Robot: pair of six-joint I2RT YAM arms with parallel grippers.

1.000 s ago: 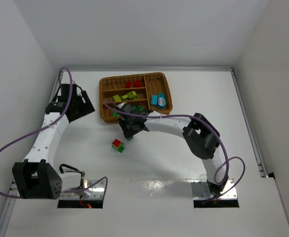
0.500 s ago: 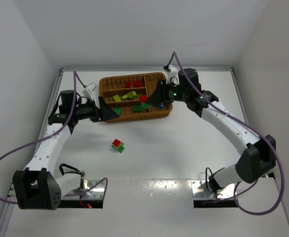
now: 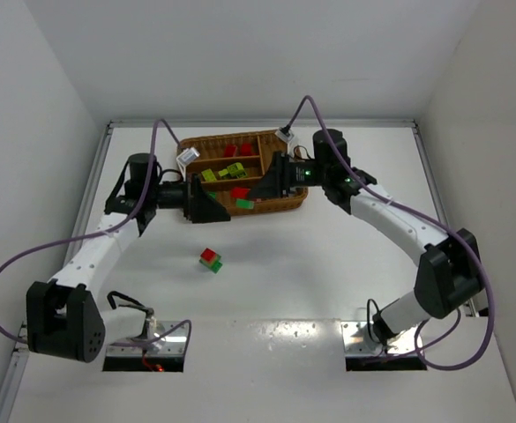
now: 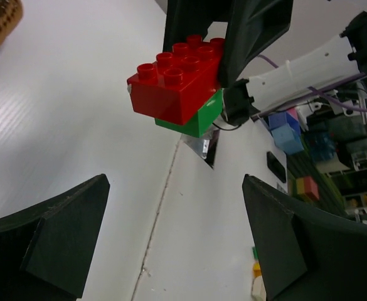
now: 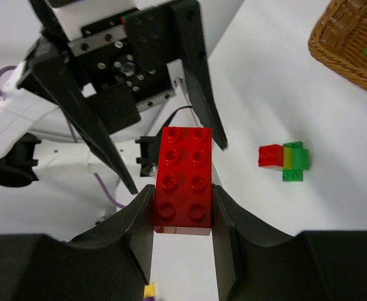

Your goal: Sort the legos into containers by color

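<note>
Partly hidden: right end of the wicker tray (image 3: 231, 136), covered in the top view by the right gripper (image 3: 265, 185); what lies in that end cannot be told.
Cut off: the tray shows only as a corner in the left wrist view and as one edge in the right wrist view.
Hard to make out: whether the held brick hangs over the tray's near slot or just in front of it; blurred coloured clutter past the table edge.
Right jaws: pinching a red-on-green brick (image 5: 183, 179) by its long sides, raised off the table.
Left jaws: the left gripper (image 4: 174, 207) is spread wide, holding nothing, and faces the brick without touching it.
Tray contents: red bricks (image 3: 238, 151) in the far slot; yellow-green bricks (image 3: 222, 173) in the middle slot.
Loose: three-colour stack (image 3: 210, 259) on the table, apart from the tray.
Surface: white table (image 3: 328, 264), glossy near the arm bases.
Room: plain white walls on three sides.
</note>
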